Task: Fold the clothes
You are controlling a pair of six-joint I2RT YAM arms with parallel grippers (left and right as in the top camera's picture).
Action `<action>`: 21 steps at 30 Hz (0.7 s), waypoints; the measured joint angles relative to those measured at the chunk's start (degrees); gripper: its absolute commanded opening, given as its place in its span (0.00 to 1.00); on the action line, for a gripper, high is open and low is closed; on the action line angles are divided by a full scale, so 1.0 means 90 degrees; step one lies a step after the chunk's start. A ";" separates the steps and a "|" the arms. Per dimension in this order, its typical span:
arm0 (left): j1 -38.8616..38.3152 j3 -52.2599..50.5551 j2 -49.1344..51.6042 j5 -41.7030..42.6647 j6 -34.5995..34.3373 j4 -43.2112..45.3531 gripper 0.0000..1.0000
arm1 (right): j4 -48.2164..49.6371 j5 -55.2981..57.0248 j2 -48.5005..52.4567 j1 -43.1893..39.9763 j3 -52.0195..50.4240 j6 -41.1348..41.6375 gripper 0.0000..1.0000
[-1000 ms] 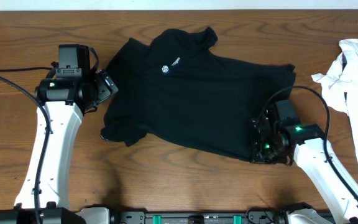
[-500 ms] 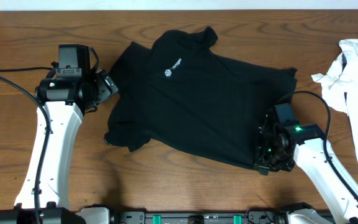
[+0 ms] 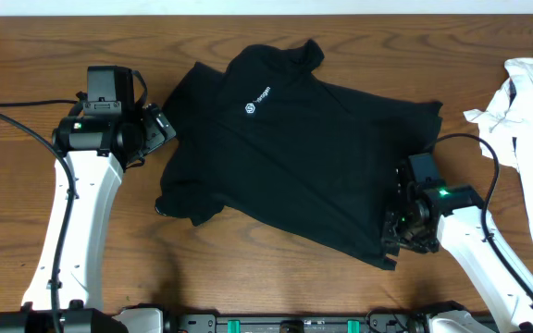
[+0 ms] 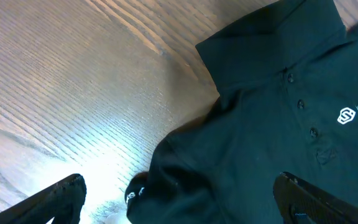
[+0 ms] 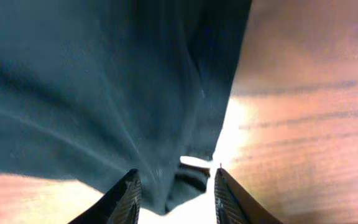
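The clothes, a black short-sleeved shirt (image 3: 294, 157) with a small white chest logo (image 3: 246, 107), lie spread on the wooden table, collar at the upper left. My right gripper (image 3: 391, 242) sits low at the shirt's lower right hem corner. In the right wrist view its jaws stand apart, and the loose hem corner (image 5: 185, 180) lies between the fingers of the right gripper (image 5: 176, 186) without being clamped. My left gripper (image 3: 160, 129) hovers wide open at the shirt's left sleeve. The left wrist view shows the collar, buttons and sleeve fabric (image 4: 272, 124) spanning the space between the left gripper's (image 4: 182, 193) fingers.
A crumpled white garment (image 3: 530, 102) lies at the table's right edge. Bare wood (image 3: 248, 277) runs along the front of the table, and black cables trail from both arms.
The right gripper dragged the hem corner down and to the right, then its jaws parted and let the fabric go. The left arm has not moved.
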 measured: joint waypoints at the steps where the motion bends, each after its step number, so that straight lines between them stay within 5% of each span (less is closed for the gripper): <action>1: 0.0000 0.0000 0.0000 0.0000 0.0000 -0.0002 0.98 | 0.0119 0.0022 0.0000 0.0000 0.0000 0.0005 0.38; 18: 0.0000 0.0000 0.0000 0.0002 -0.0019 0.0187 0.98 | 0.0680 0.0005 0.0002 -0.0631 0.0061 -0.0175 0.45; 20: 0.0000 0.0000 0.0000 0.0002 -0.0027 0.0148 0.98 | 0.0680 -0.0036 0.0002 -0.0906 0.0146 -0.0308 0.50; 21: 0.0000 0.0000 0.0000 0.0005 -0.0027 0.0066 0.98 | 0.0690 -0.0068 0.0002 -0.1095 0.0214 -0.0408 0.64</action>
